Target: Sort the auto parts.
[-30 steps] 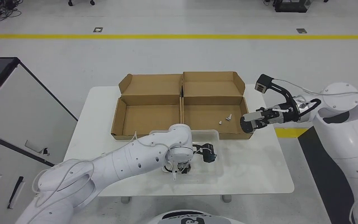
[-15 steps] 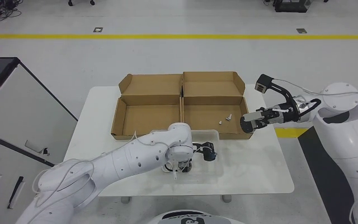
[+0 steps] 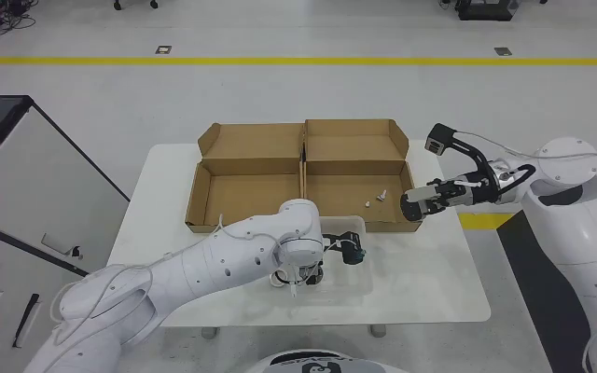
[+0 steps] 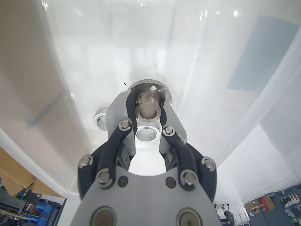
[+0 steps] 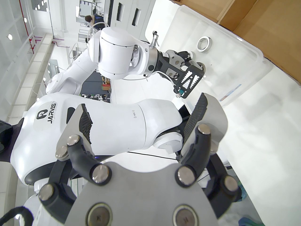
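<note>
Metal bushing [image 4: 146,113], one of the auto parts, is gripped by the closed left hand [image 4: 148,105] low inside the clear bin [image 3: 358,276], while the right hand [image 5: 144,104] hangs open just beside the cardboard boxes [image 3: 244,198]. I think its smooth round neck could slip from the pads, or the wide flange could catch the bin wall on the way up. Under all this is a white surface [image 3: 429,270], and behind it a grey floor [image 3: 112,103] with a yellow line [image 3: 298,61].

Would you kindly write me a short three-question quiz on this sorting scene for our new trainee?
1. True or false: the left gripper is shut on a flanged metal part.
2. Where does the small white part lie? A. left cardboard box B. right cardboard box C. clear bin
3. Fill in: the right gripper is ____.
Key: 1 true; 2 B; 3 open.
</note>
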`<state>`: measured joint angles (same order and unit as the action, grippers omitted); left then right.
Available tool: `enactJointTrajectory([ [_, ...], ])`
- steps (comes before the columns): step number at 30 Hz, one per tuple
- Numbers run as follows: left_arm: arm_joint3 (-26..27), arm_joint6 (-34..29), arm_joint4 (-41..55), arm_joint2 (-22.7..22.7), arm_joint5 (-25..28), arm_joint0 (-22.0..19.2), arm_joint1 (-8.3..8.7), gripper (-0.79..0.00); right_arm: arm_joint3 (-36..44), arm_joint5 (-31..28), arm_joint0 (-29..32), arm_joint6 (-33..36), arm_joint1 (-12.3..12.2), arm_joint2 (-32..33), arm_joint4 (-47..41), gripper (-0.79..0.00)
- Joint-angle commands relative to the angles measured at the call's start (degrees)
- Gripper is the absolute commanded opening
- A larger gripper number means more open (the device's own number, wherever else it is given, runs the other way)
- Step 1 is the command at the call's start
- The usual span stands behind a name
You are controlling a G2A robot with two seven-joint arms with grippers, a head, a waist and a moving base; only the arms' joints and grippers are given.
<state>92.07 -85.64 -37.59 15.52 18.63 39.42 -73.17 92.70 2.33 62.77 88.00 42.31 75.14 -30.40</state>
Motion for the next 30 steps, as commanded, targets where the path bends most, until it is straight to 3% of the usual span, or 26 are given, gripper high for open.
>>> enactJointTrajectory([
  [1, 0.00, 0.00, 0.00, 0.00, 0.00, 0.00, 0.00, -0.785, 0.00, 0.00, 0.00, 0.00, 0.00, 0.00, 0.00, 0.000],
  [7, -0.47, 2.28, -0.52, 0.76, -0.25, 0.53, 0.26, -0.785, 0.00, 0.00, 0.00, 0.00, 0.00, 0.00, 0.00, 0.000],
  [11, 0.35, 4.82, 0.23, 4.78, -0.21, 1.21, 1.95, -0.785, 0.00, 0.00, 0.00, 0.00, 0.00, 0.00, 0.00, 0.000],
  [18, 6.21, 7.38, 5.20, 15.71, 2.78, 6.33, 7.13, -0.785, 0.00, 0.00, 0.00, 0.00, 0.00, 0.00, 0.00, 0.000],
  [24, 10.82, 13.39, 15.26, 28.96, 10.32, 13.82, 11.62, -0.785, 0.00, 0.00, 0.00, 0.00, 0.00, 0.00, 0.00, 0.000],
  [30, 10.18, 18.56, 23.21, 36.01, 16.33, 18.13, 13.57, -0.785, 0.00, 0.00, 0.00, 0.00, 0.00, 0.00, 0.00, 0.000],
])
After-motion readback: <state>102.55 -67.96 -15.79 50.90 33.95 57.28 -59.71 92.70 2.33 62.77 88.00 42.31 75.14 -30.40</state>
